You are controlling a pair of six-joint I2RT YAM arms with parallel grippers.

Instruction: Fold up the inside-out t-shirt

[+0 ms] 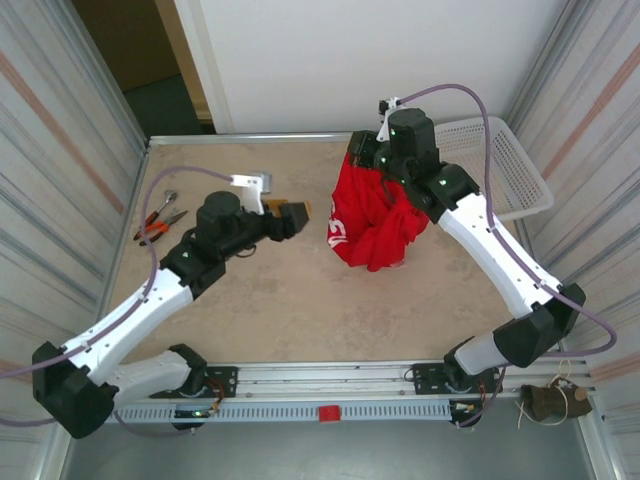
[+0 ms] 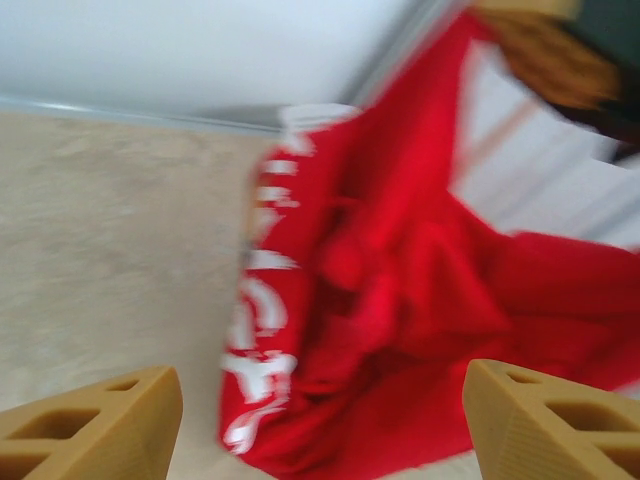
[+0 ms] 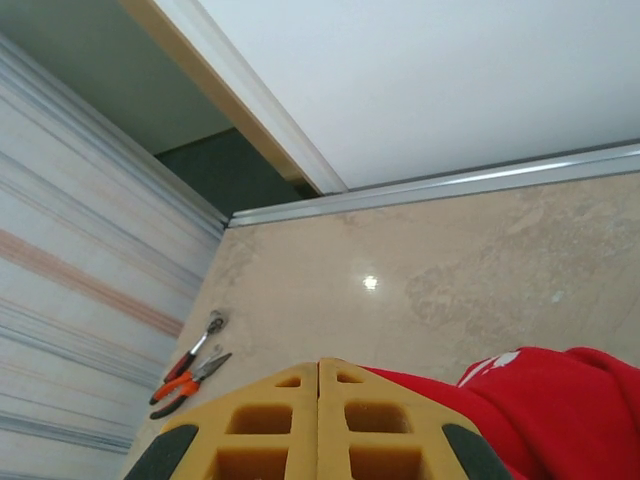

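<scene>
The inside-out t-shirt (image 1: 370,225) is a bright red bunch with white lettering, hanging at the back right with its lower end on the table. My right gripper (image 1: 362,150) is above it, shut on its upper edge. In the right wrist view the yellow fingers (image 3: 290,420) meet at my right gripper (image 3: 319,362), and red cloth (image 3: 560,410) trails off to the right. My left gripper (image 1: 296,212) hovers just left of the shirt. It is open, and in the left wrist view the blurred t-shirt (image 2: 400,300) lies beyond my left gripper (image 2: 322,378), with nothing between its jaws.
A white mesh basket (image 1: 505,165) stands at the back right, behind the right arm. Orange-handled pliers and a ratchet (image 1: 158,218) lie by the left wall; the same tools (image 3: 190,370) show in the right wrist view. The beige table (image 1: 290,290) has a metal rail at its far edge.
</scene>
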